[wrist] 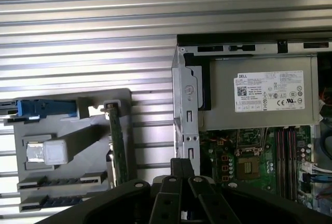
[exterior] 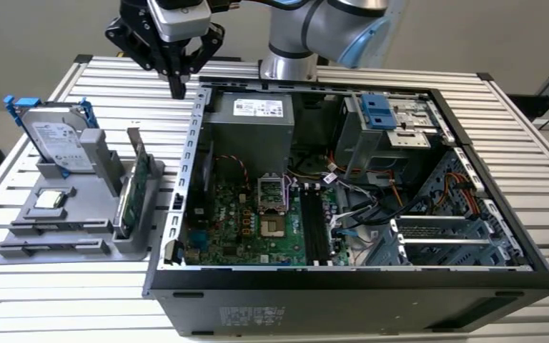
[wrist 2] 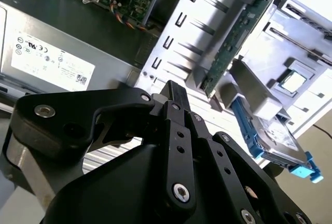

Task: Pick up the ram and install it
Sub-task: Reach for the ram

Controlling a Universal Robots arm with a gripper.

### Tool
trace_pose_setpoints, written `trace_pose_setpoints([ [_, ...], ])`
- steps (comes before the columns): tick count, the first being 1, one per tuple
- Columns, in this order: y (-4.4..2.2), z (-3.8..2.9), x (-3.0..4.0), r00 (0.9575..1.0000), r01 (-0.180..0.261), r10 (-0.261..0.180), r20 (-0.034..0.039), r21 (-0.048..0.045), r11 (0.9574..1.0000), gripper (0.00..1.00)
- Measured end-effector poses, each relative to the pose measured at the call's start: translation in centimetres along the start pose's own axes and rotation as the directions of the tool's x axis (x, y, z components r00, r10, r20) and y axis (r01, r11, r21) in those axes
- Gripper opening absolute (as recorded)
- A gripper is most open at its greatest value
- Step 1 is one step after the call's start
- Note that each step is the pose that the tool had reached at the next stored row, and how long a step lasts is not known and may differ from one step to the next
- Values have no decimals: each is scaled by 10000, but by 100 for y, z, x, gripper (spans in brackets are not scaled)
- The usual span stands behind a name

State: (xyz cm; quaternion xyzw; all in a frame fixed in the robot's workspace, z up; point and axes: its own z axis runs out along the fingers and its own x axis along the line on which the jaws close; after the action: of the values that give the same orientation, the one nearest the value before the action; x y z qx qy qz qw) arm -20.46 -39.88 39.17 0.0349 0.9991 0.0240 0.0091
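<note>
My gripper (exterior: 177, 90) hangs shut, with nothing in it, over the slatted table just beyond the computer case's far corner on the exterior view's left. Its black fingers (wrist: 182, 165) are pressed together in both wrist views. The ram (wrist: 56, 201) looks like a thin bluish stick lying in the nearest slot of the grey holder (exterior: 83, 239). It is well apart from the gripper. The motherboard's long dark memory slots (exterior: 313, 227) lie inside the open case.
The grey holder also carries an upright silver hard drive with blue rails (exterior: 57, 139), an upright green card (exterior: 131, 191) and a processor chip (exterior: 51, 199). The open case (exterior: 351, 286) has a metal wall (exterior: 194, 150) facing the holder. The arm's base (exterior: 289, 64) stands behind the case.
</note>
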Motion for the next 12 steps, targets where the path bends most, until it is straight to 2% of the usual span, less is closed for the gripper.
trace_pose_setpoints([
  [12,-5,-1,65,10000,0,0,-2,1,10000,0],
])
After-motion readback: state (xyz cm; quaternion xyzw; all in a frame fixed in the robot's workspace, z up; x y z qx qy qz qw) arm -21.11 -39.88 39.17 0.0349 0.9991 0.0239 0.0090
